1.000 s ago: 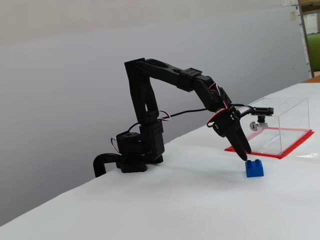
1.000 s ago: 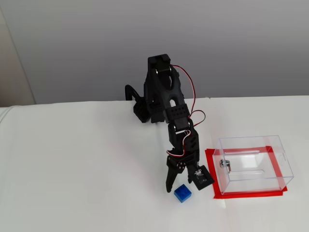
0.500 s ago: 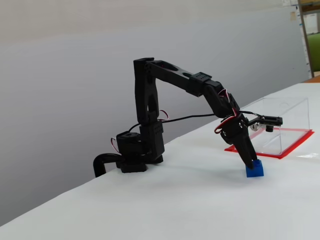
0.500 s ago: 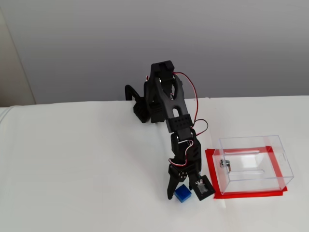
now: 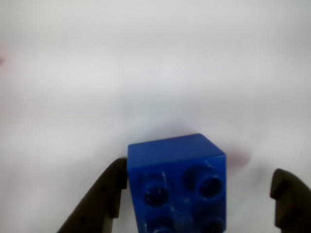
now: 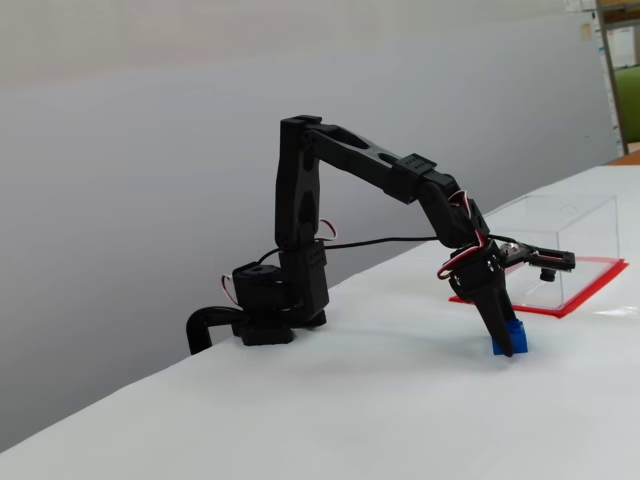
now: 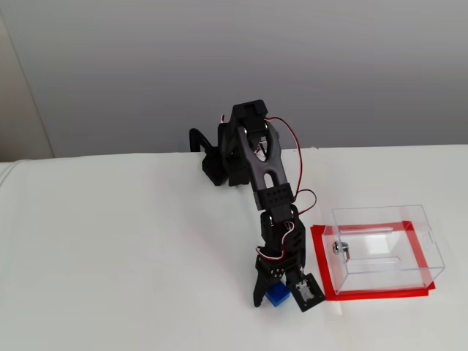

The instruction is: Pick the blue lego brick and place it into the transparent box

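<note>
The small bright blue plastic lego brick (image 7: 276, 295) sits on the white desk (image 7: 117, 263), between the two spread fingers of the black hand (image 7: 279, 300). Neither finger pinches it. Just beside it stands the clear plastic box with a red base (image 7: 414, 257). Only a little silver lock (image 7: 339, 248) shows on its wall.

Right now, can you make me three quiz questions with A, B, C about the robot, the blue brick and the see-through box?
1. Where is the blue lego brick?
A. inside the box
B. on the table between the fingers
C. on top of the arm

2. What colour is the sheet under the transparent box?
A. red
B. green
C. yellow

3. How is the gripper?
A. shut tight on the brick
B. open around the brick
C. far from the brick

Answers: 1 B, the brick sits on the table between both fingers. 2 A, red edges show. 3 B, a gap shows beside the brick in the wrist view.
</note>
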### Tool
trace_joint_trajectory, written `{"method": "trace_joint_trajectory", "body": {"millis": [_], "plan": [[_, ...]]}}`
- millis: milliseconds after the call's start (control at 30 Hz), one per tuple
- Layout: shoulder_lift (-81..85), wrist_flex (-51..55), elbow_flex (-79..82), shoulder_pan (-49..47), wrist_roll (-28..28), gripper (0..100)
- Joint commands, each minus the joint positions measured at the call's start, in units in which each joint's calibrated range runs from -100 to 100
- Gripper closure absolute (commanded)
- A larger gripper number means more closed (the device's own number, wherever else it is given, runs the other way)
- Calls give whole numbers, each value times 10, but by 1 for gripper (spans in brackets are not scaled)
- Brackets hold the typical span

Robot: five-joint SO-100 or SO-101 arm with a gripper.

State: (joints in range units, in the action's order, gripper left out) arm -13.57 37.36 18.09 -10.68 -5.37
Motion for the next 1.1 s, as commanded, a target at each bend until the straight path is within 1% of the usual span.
{"method": "trace_joint_trajectory", "body": {"millis": [0,100,233,367,833,1067], "plan": [[5,-4,-43,6,9,68],[5,-4,-43,7,11,69],[5,-4,-43,7,11,80],[5,-4,-43,7,11,85],[17,-4,-43,-4,7,84],[111,9,-47,-33,7,84]]}}
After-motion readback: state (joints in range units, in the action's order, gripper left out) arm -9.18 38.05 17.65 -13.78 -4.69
